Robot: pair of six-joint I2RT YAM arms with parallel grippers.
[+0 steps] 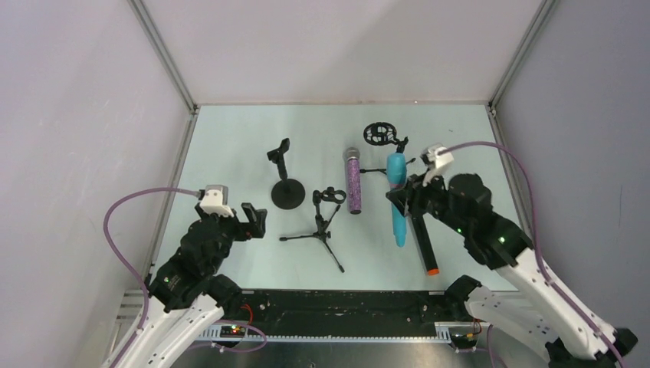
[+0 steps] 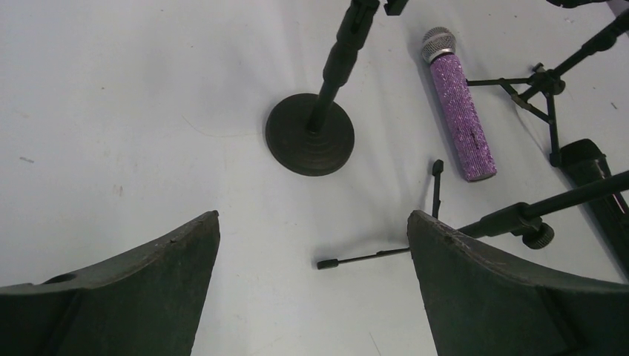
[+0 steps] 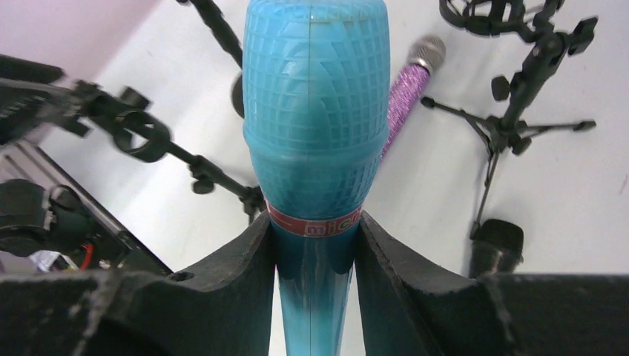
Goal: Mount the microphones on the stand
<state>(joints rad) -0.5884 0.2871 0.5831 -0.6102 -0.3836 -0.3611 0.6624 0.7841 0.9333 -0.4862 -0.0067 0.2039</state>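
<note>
Clamped on the light blue microphone [image 3: 315,111], the right gripper [image 3: 314,222] has its two dark fingers pressed against the narrow neck just below a red band, so the grip sits right under the head. From above, this microphone lies between the purple glitter microphone [image 1: 353,184] and the black microphone with the orange end [image 1: 424,241], its head pointing towards the far wall. Whether its tail has left the table I cannot tell from these views. The left gripper [image 2: 313,222] hangs wide open with nothing in it, above the table near the round-base stand [image 2: 310,133] and the small tripod stand [image 1: 326,222]. No microphone sits in a holder yet, so this looks like the pick-up of the first of three. The next move probably calls for raising the blue one, swinging it over a stand and lining its tapered body up with the clip. The ring-mount stand [image 1: 381,136] at the far side is nearest. The free arm may need to steady the light tripod. The microphone itself looks like moulded plastic. It has a gridded bulb of a head, partly visible lettering on the red band, and a smooth handle that thins towards the tail, which could slip through a loose grip.
</note>
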